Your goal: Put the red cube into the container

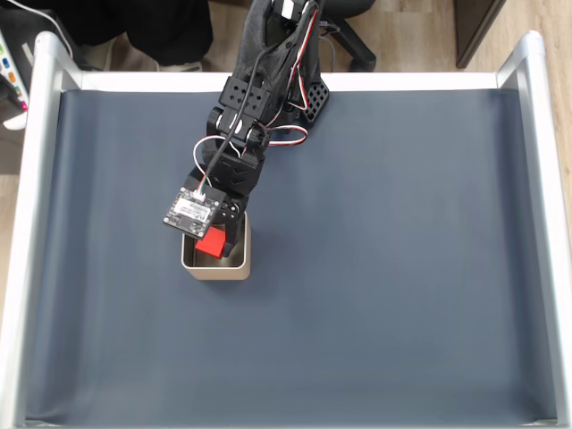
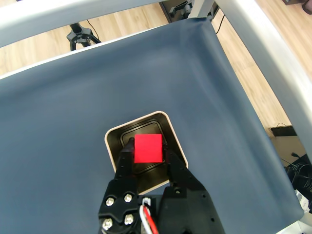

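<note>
A small red cube (image 2: 147,148) sits between the two black fingers of my gripper (image 2: 147,152), which is opening. Directly beneath it lies the container (image 2: 113,138), a square silver-beige tin with rounded corners, and the cube hangs over its opening. In the fixed view the arm reaches down from the top, the gripper (image 1: 214,243) covers the tin's upper part, the red cube (image 1: 211,242) peeks out below the wrist board, and the container (image 1: 217,270) stands left of the table's middle.
A dark blue-grey mat (image 1: 384,268) covers the table, bordered by silver rails (image 1: 27,223) on the left, right and far sides. Wooden floor and chair legs lie beyond the far rail.
</note>
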Tool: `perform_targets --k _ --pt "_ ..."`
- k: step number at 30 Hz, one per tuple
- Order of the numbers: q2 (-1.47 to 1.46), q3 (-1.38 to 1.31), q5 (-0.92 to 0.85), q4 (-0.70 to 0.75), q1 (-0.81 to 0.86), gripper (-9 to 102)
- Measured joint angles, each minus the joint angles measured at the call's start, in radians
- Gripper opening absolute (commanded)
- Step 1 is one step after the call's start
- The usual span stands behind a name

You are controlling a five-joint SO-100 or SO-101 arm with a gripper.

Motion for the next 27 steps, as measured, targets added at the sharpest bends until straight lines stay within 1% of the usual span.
perform_targets --k 20,27 --pt "-0.002 0.023 0.015 -0.009 0.006 26" --pt "-0.003 0.023 0.026 -0.025 0.003 27"
